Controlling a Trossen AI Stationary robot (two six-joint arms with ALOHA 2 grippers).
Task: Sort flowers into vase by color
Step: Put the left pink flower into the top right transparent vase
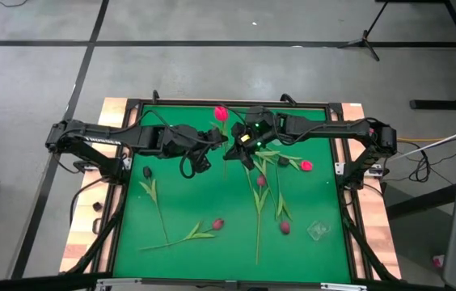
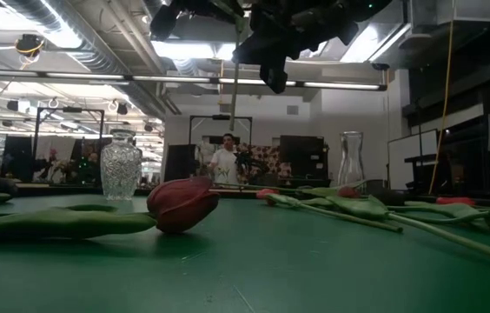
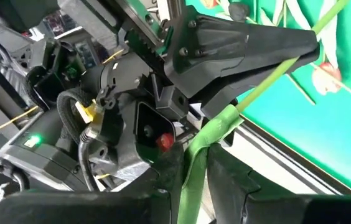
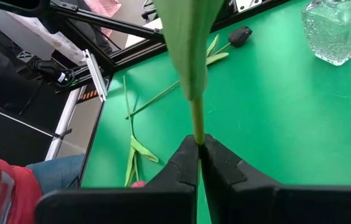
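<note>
1. High view: both arms meet over the far middle of the green mat [image 1: 212,194], at about 12 o'clock from its centre.
2. The right gripper [image 1: 240,145] comes in from 3 o'clock; the right wrist view shows its fingers [image 4: 185,163] pressed together on a thin green stem [image 4: 197,127], with a broad leaf [image 4: 188,37] above the pinch.
3. The left gripper [image 1: 214,139] comes in from 9 o'clock; the left wrist view shows the same stem [image 3: 269,78] and a folded leaf [image 3: 200,155] running between its fingers [image 3: 172,171], clamped on it.
4. The held tulip [image 1: 221,114] is bright pink-red, its head at 12 o'clock from the grippers, its stem trailing toward 6 o'clock between them.
5. Other tulips lie flat on the mat: a pink-red one [image 1: 306,166] at 3 o'clock, maroon heads near 6 o'clock [image 1: 217,223] and 5 o'clock [image 1: 285,228], and a dark head [image 1: 147,172] at 9 o'clock.
6. A clear glass vase [image 1: 318,231] stands at 4 o'clock on the mat, well apart from the grippers.
7. Low view: a maroon tulip head [image 2: 180,204] lies close to the camera, a cut-glass vase [image 2: 121,165] and a taller plain vase [image 2: 350,158] stand farther back, and a person [image 2: 225,161] shows in the room beyond.
</note>
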